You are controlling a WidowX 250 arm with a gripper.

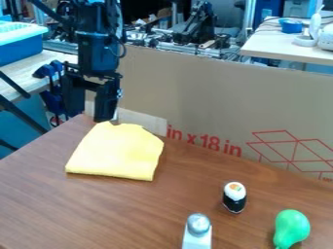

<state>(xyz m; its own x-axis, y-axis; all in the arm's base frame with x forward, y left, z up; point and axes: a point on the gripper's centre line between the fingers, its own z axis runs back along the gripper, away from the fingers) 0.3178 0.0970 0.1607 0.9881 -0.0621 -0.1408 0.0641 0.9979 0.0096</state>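
Observation:
The black gripper (89,115) hangs at the upper left, over the table's far left corner, its two fingers apart with nothing seen between them. Just below and to its right in the view, a folded yellow cloth (117,151) lies flat on the brown wooden table (84,206). Right of centre stands a toy sushi roll (234,197), with a white top and a dark wrap. Near the bottom edge is a white object with a rounded silver top (197,231). A green pear-shaped object (291,228) sits at the lower right.
A cardboard panel (208,92) with red print stands along the table's far edge, behind the cloth and sushi. Beyond it, a pale side table (286,46) holds a blue bowl (290,26). At the far left is a blue bin (21,47) with a light top.

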